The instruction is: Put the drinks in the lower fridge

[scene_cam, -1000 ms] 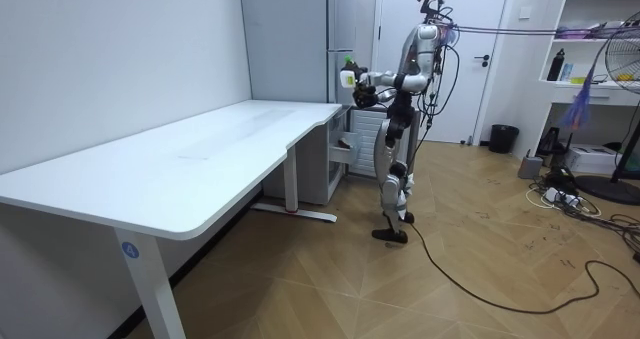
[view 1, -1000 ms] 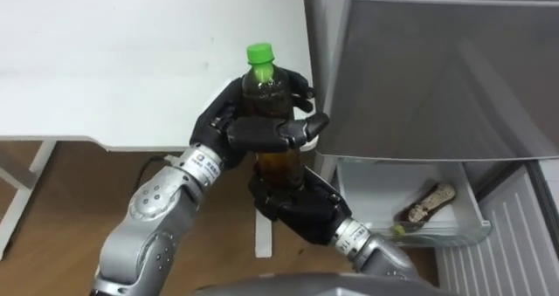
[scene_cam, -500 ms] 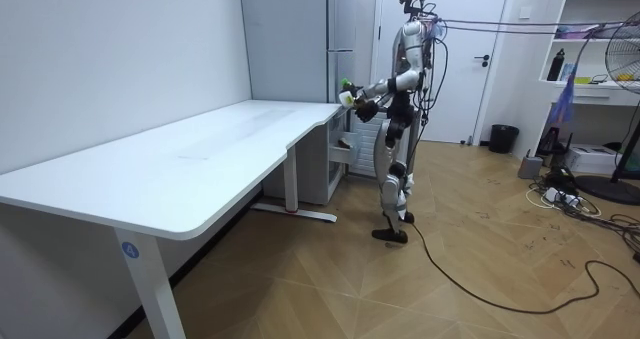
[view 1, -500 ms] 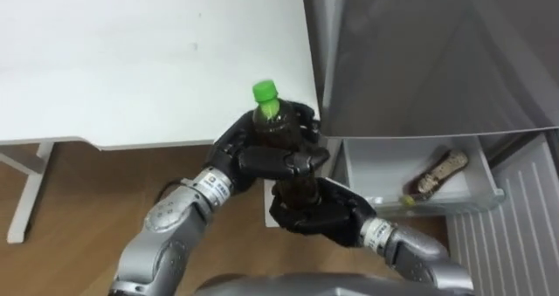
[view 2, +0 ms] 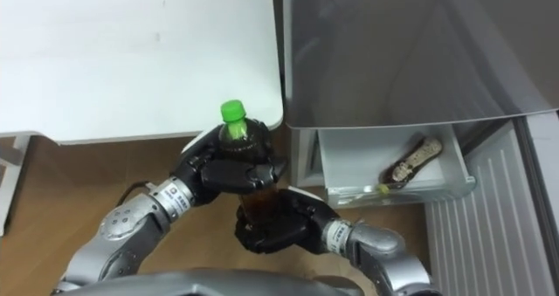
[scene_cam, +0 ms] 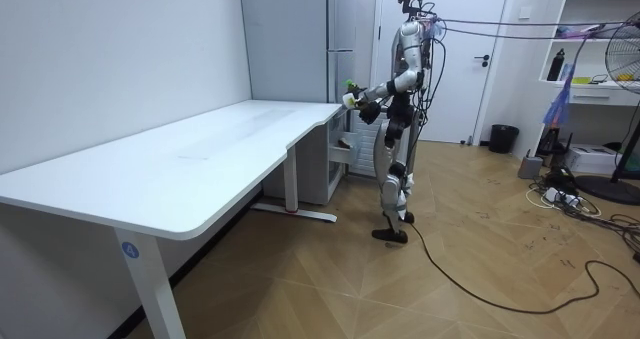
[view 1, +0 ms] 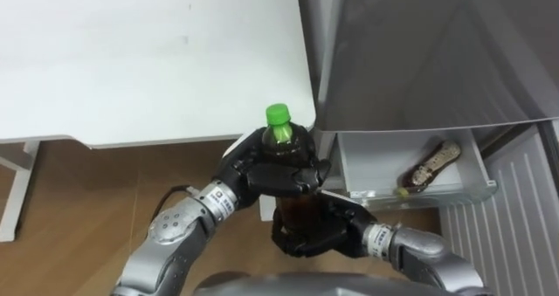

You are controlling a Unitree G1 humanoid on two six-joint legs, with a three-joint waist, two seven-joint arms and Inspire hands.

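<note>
A dark drink bottle with a green cap (view 1: 282, 143) (view 2: 238, 134) stands upright in front of me, held by both hands. My left hand (view 1: 262, 171) (view 2: 223, 172) is curled round its upper body. My right hand (view 1: 307, 230) (view 2: 271, 226) is curled round its lower part from underneath. To the right, the lower fridge drawer (view 1: 360, 169) (view 2: 336, 165) is pulled out, and a second bottle (view 1: 428, 167) (view 2: 409, 165) lies on its side inside. In the room view I stand upright by the grey fridge (scene_cam: 330, 39), bottle (scene_cam: 348, 87) held out at waist height.
The white desk (view 1: 131, 60) (scene_cam: 180, 164) fills the upper left, its corner close to the bottle. The grey upper fridge door (view 1: 419, 51) overhangs the open drawer. A ribbed fridge panel (view 1: 515, 217) lies at the lower right. Wooden floor lies below.
The camera has tilted, so the whole picture shifted. The bottle sits lower and slightly further right in view, still held by both hands. In the room view my stance is nearly unchanged.
</note>
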